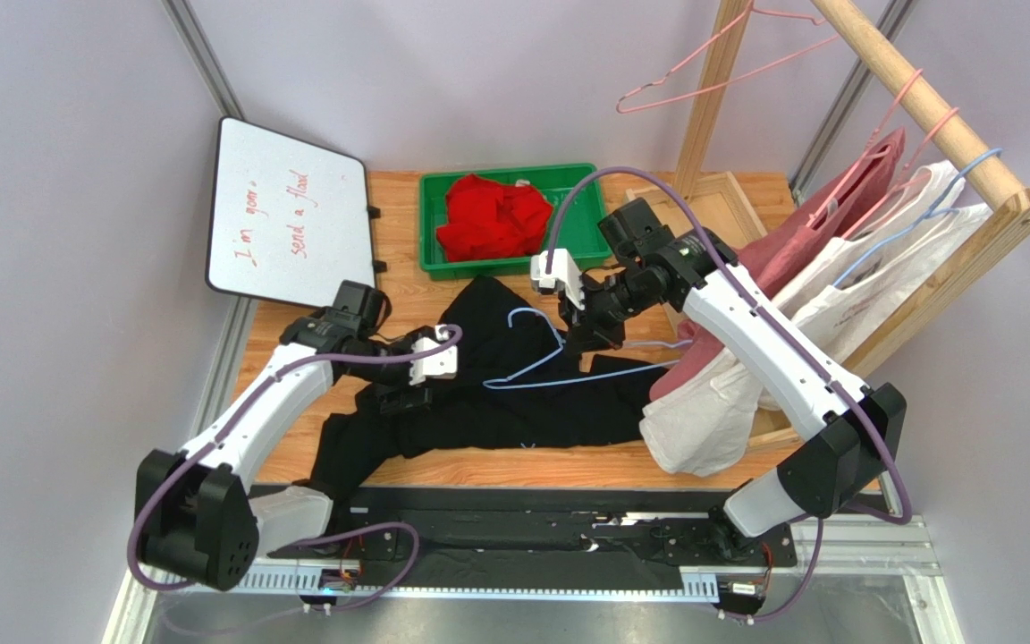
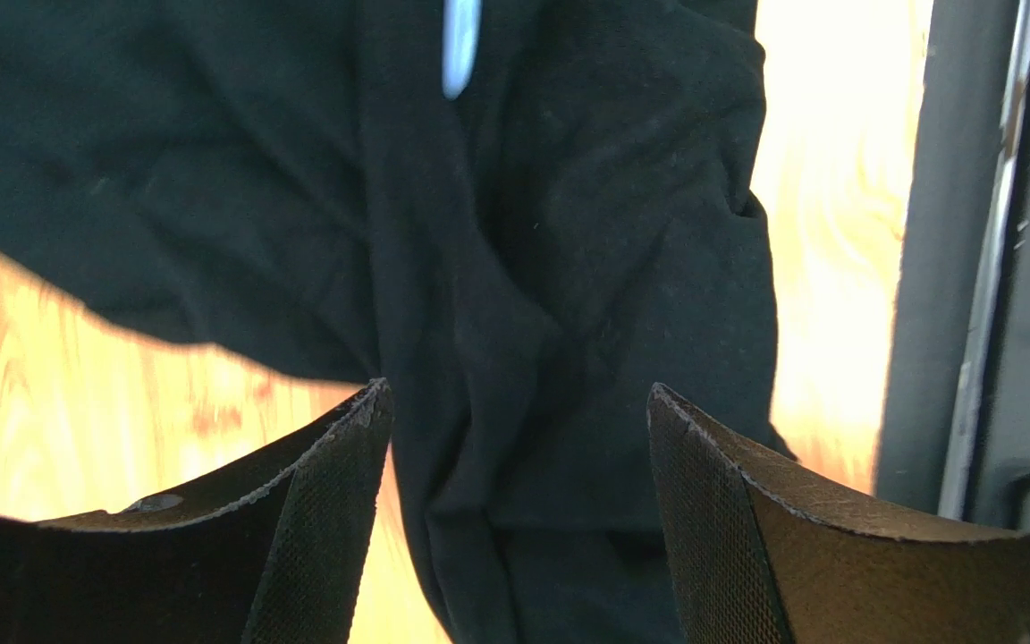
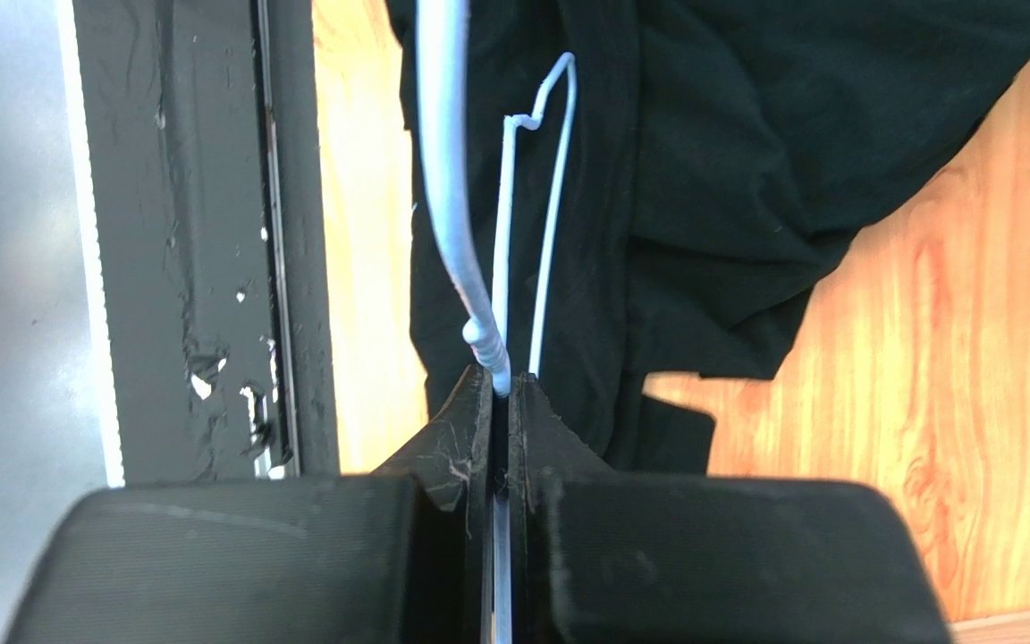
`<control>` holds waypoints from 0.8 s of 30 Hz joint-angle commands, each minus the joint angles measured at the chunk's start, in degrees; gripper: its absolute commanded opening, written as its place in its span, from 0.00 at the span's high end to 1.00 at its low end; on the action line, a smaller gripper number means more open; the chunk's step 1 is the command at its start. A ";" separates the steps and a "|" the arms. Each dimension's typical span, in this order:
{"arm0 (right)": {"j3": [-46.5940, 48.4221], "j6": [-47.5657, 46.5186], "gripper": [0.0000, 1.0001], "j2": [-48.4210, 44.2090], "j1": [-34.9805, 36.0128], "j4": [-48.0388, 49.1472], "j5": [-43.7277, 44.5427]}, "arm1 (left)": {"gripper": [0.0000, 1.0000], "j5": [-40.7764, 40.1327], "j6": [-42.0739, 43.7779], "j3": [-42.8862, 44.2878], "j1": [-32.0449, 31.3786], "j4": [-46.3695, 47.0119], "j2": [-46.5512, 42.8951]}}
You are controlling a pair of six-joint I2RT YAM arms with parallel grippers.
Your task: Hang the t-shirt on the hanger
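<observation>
The right gripper (image 3: 500, 389) is clenched on the hanger (image 3: 441, 161) wire above the shirt (image 1: 480, 416) at the middle of the desk (image 1: 400, 228), while the left gripper (image 2: 518, 392) hovers released over the shirt.

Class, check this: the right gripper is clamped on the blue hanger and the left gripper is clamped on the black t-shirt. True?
No: the left wrist view shows the left gripper open over the black t-shirt. The right gripper is clamped on the blue hanger.
</observation>
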 commanded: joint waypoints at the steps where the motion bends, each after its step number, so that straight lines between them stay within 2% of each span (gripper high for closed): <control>1: 1.16 1.37 1.00 -0.96 0.17 4.49 -2.84 | 0.27 -1.96 7.62 -0.20 -2.29 4.15 4.13; 6: 1.42 -0.56 1.00 -0.96 0.17 4.84 -3.72 | 0.36 -4.16 8.07 0.50 -2.38 5.47 8.27; 9: 1.42 -0.91 1.00 -0.87 0.17 4.58 -5.04 | 0.63 -4.60 6.49 2.26 -2.38 5.82 10.47; 10: 1.51 -0.91 1.00 -0.87 0.08 4.58 -5.48 | 0.76 -4.43 4.66 3.74 -2.30 5.56 11.26; 14: 1.25 -1.52 1.00 -0.43 0.25 5.71 -5.75 | 0.94 -3.02 2.36 6.92 -1.68 3.72 12.58; 16: 1.60 -1.88 1.00 0.09 0.43 6.51 -5.48 | 1.00 -2.67 1.48 8.14 -1.50 3.54 13.20; 24: 3.53 -1.70 1.00 3.08 0.34 10.11 -5.22 | 1.00 -0.74 0.60 12.89 -0.19 -0.59 16.10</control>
